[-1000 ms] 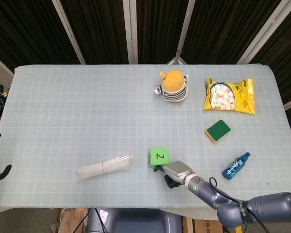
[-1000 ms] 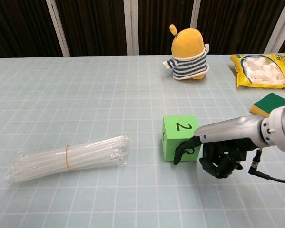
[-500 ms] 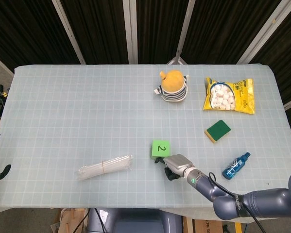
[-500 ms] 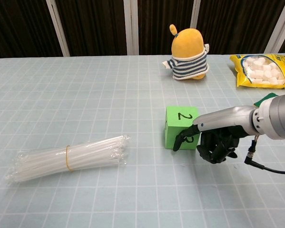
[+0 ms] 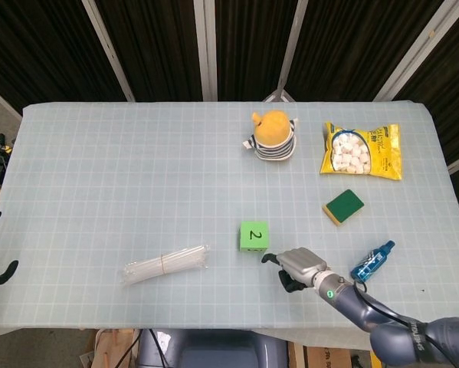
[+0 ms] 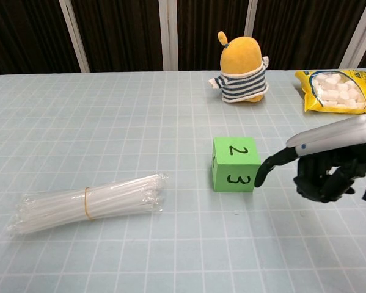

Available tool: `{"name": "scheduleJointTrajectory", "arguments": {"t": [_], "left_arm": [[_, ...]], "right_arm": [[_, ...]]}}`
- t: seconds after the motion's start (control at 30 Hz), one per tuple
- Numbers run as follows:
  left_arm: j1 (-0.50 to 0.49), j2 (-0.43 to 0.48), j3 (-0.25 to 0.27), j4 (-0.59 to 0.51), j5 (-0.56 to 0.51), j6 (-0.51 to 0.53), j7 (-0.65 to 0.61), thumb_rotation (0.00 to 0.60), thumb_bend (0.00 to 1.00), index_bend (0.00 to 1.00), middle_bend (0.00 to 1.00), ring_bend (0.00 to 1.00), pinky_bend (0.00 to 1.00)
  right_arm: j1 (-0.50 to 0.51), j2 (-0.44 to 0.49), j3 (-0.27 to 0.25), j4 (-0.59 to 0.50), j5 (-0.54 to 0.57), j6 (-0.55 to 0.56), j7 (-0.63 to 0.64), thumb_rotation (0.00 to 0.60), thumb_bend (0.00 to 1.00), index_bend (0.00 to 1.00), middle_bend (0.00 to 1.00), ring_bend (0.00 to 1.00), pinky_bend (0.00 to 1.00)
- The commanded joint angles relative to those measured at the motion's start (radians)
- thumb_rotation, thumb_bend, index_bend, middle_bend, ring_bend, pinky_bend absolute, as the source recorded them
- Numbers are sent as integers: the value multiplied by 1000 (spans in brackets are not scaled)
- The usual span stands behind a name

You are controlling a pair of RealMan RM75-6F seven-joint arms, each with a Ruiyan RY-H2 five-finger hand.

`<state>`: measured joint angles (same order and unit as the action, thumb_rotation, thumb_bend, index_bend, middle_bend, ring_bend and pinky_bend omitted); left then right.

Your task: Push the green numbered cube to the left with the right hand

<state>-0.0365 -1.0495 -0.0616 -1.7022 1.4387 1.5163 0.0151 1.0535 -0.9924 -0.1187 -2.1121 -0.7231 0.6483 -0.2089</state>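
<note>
Right hand (image 6: 317, 168) is raised above the table (image 6: 109, 116) just right of the green cube (image 6: 234, 163), most fingers curled in and holding nothing, one finger pointing at it, as the hand draws back.

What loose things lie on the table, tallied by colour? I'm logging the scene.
Green: 2, cube and sponge
Yellow: 2, plush toy and snack bag
Blue: 1, bottle
Clear: 1, straw bundle
Total: 6
</note>
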Motion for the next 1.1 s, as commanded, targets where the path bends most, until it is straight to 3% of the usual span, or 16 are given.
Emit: {"name": "scheduleJointTrajectory", "arguments": {"t": [0.03, 0.1, 0.23, 0.3, 0.4, 0.53, 0.67, 0.8, 0.9, 1.1], "left_arm": [[1, -1, 3, -1, 5, 2, 3, 600, 344, 45, 0, 0, 0], [0, 0, 6, -2, 11, -1, 0, 600, 344, 45, 0, 0, 0], [0, -1, 6, -3, 8, -3, 5, 600, 344, 45, 0, 0, 0], [-1, -2, 7, -4, 8, -4, 9, 600, 344, 45, 0, 0, 0], [0, -3, 10, -6, 14, -2, 12, 600, 344, 46, 0, 0, 0], [-1, -8, 11, -7, 12, -5, 25, 600, 344, 46, 0, 0, 0], [-3, -14, 20, -10, 23, -10, 44, 600, 343, 46, 0, 0, 0], [-3, -16, 29, -12, 39, -11, 53, 600, 344, 45, 0, 0, 0], [-3, -18, 29, -7, 48, -3, 52, 600, 344, 45, 0, 0, 0], [-4, -22, 27, 7, 63, 7, 34, 600, 344, 45, 0, 0, 0]], "right_arm": [[-75, 119, -3, -44, -83, 34, 63, 600, 829, 193, 815, 825, 721], [-152, 192, 13, -22, -106, 184, 99, 600, 828, 193, 744, 751, 688], [-256, 223, 16, 11, -148, 390, 62, 600, 817, 193, 519, 558, 495], [-302, 212, 15, 31, -163, 500, 13, 600, 775, 192, 453, 489, 423], [-416, 150, 4, 85, -242, 754, -106, 600, 646, 178, 348, 379, 325], [-579, 70, -40, 157, -414, 962, -81, 600, 507, 140, 234, 251, 200], [-728, 1, -103, 262, -581, 1076, 20, 600, 441, 117, 170, 174, 121], [-831, -82, -134, 380, -712, 1156, 58, 600, 424, 116, 164, 161, 111], [-875, -129, -132, 443, -773, 1186, 54, 600, 424, 104, 154, 149, 106], [-909, -142, -106, 443, -818, 1181, -56, 600, 387, 81, 131, 135, 88]]}}
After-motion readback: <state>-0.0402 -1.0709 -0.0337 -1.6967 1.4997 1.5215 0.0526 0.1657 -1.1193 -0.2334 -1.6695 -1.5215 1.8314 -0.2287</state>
